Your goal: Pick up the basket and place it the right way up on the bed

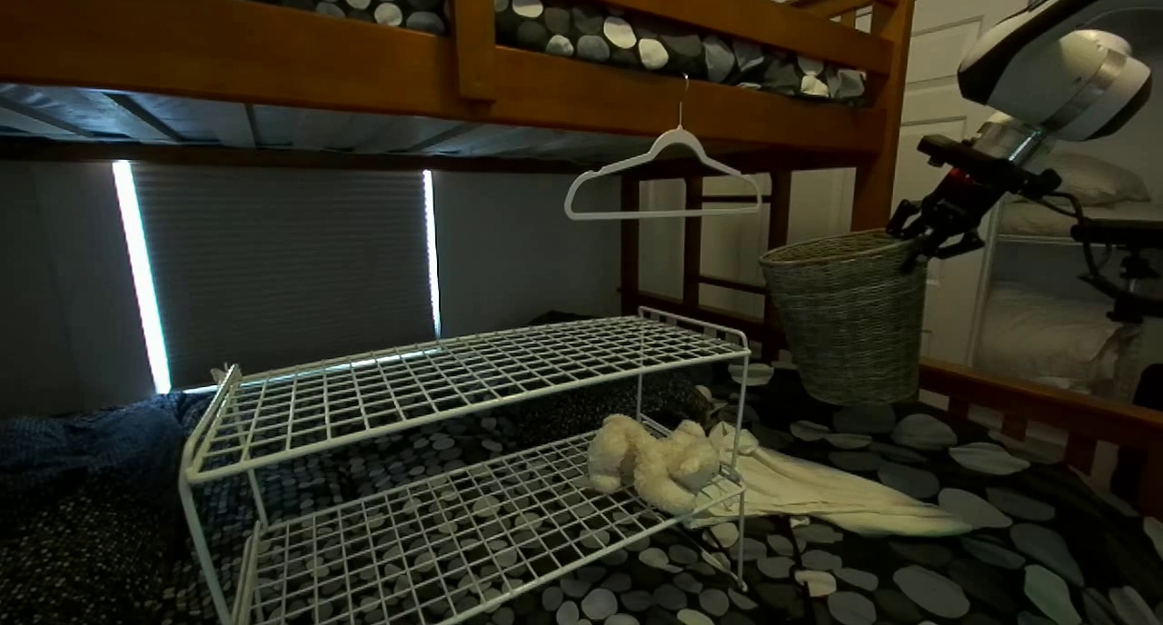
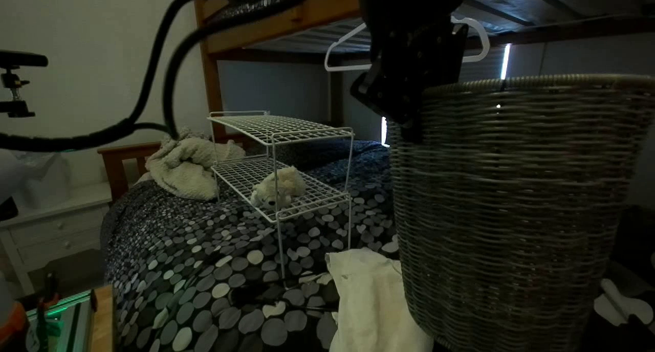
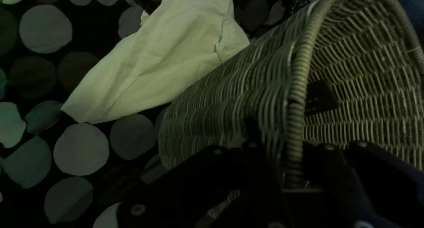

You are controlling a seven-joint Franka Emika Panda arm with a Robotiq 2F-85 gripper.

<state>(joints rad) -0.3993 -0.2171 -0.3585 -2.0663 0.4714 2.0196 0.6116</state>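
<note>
Beside the rack [image 1: 747,349], basket [image 1: 845,330] mouth up, rim pinched by the tool [image 1: 907,242]
Long axis nearly upright above the spotted bed [image 2: 204,275]; window blind [image 1: 291,271] behind the rack.

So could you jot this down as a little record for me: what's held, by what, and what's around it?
Held: wicker basket
Holder: gripper, closed on the basket's rim
Basket's pose: opening upward, slightly tilted
Basket's place: seemingly in the air over the bed
Standing on the bed: white wire rack
On the rack's lower shelf: cream soft toy
Near the rack: pale cloth
Hanging from the bed's upper frame: white hanger
</note>
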